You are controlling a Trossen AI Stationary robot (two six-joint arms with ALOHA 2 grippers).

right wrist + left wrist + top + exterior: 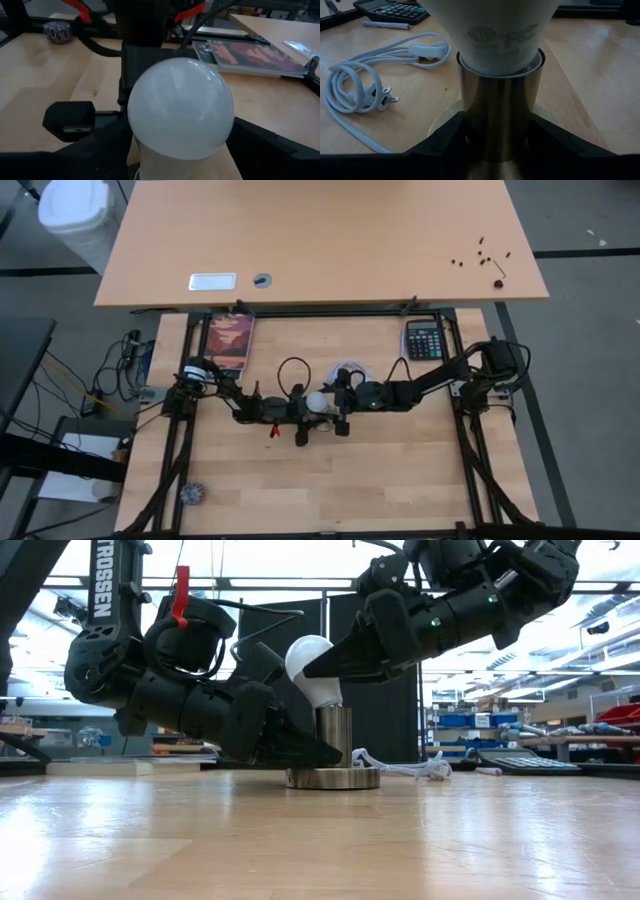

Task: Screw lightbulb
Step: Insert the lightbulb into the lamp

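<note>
The white lightbulb [310,662] leans to the left with its base in the silvery socket's stem [333,735]. The socket's round foot [333,778] rests on the table. My left gripper [305,748] comes in low from the table's left and is shut on the stem. My right gripper [322,665] reaches in from the right, slanting slightly down, and is open. Its fingers [260,150] stand close on either side of the bulb's round head [180,107]. In the high view both grippers meet at the bulb [318,400] in mid-table. My left gripper pinches the socket's metal stem [500,125] between its two fingers [445,142], low down just above the foot. The fingers come nearly level from the table's left. The socket stands upright on the table. My right gripper's fingers flank the bulb's widest part; I cannot tell whether they touch it.
The socket's white cord [360,90] lies coiled behind it toward the far side. A calculator [424,338] and a pen [387,24] lie at the far right, a picture card [230,343] at the far left, and a small ball [192,494] at the near left.
</note>
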